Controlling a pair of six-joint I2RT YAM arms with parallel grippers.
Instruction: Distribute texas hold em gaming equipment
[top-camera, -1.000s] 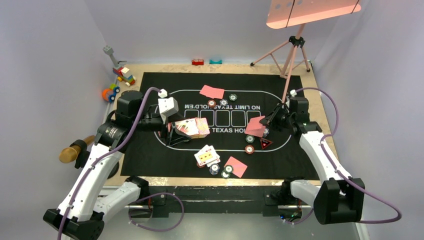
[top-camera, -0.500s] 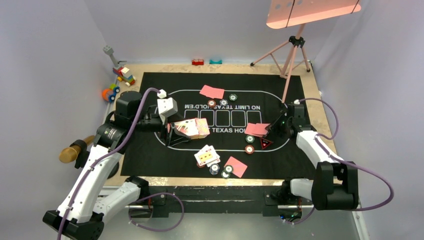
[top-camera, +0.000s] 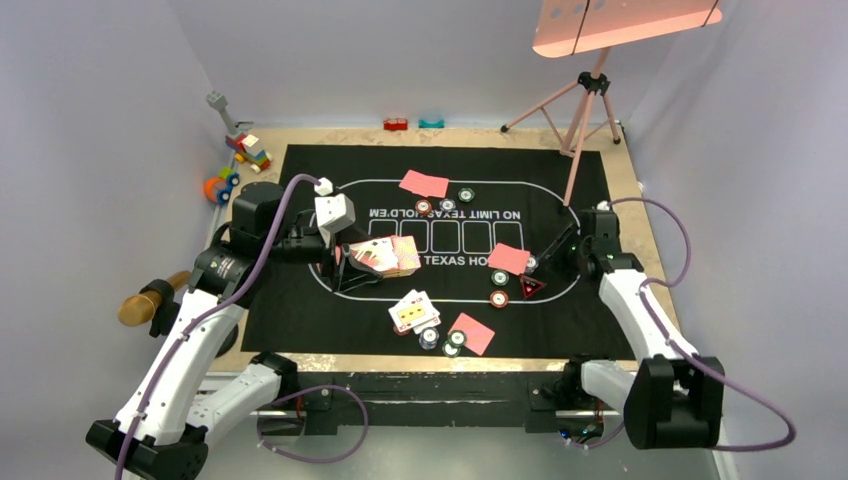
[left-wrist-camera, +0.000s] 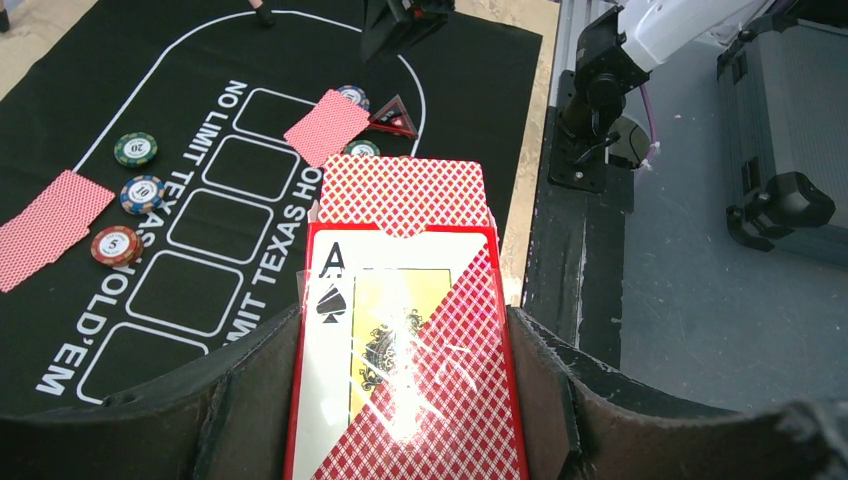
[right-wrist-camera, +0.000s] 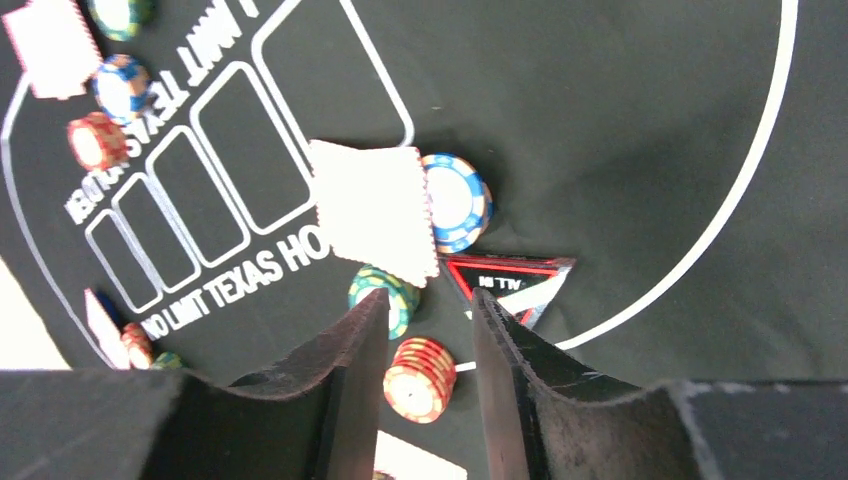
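Note:
My left gripper (top-camera: 372, 258) (left-wrist-camera: 402, 322) is shut on a red card box (left-wrist-camera: 405, 350) with an ace of spades on its face; red-backed cards (left-wrist-camera: 402, 190) stick out of its top. It hangs over the mat's left half. My right gripper (top-camera: 548, 256) (right-wrist-camera: 428, 300) is open with nothing between its fingers, just right of a red-backed card (top-camera: 509, 258) (right-wrist-camera: 375, 210) lying flat on the mat. Beside that card lie a blue chip (right-wrist-camera: 458, 202), a green chip (right-wrist-camera: 388, 295), a red chip stack (right-wrist-camera: 420, 378) and the triangle marker (top-camera: 529, 287) (right-wrist-camera: 505, 285).
The black mat (top-camera: 300, 180) also holds a red-backed pair (top-camera: 424, 183) with three chips (top-camera: 447, 205) at the back, plus face-up cards (top-camera: 413, 312), another red-backed card (top-camera: 472, 333) and chips (top-camera: 440, 340) in front. Toy blocks (top-camera: 250, 150) sit back left, a pink tripod (top-camera: 585, 100) back right.
The right gripper has opened and let go of the red-backed card, which now lies flat on the mat. The gripper has drawn back to the right. The left arm has not moved.

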